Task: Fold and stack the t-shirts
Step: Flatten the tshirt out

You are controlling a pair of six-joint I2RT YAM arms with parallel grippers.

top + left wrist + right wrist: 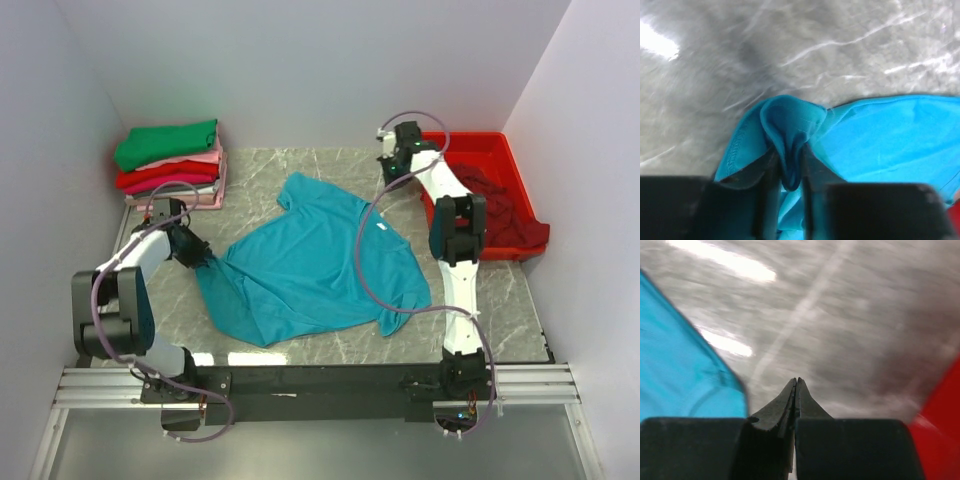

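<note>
A teal-blue t-shirt (310, 260) lies spread out and rumpled in the middle of the marble table. My left gripper (203, 261) is at its left edge, shut on a bunched fold of the teal cloth (790, 135) between the dark fingers (767, 180). My right gripper (390, 172) hangs over the far side of the table, just past the shirt's upper right corner, shut with nothing in it (796, 385). A corner of the teal shirt (680, 370) shows to its left. Folded t-shirts (170, 160) are stacked at the back left, green on top, then pink and red.
A red plastic tray (500, 150) sits at the back right with a dark maroon shirt (500, 215) bundled in it; its red edge (940, 430) shows in the right wrist view. White walls close in the table on three sides.
</note>
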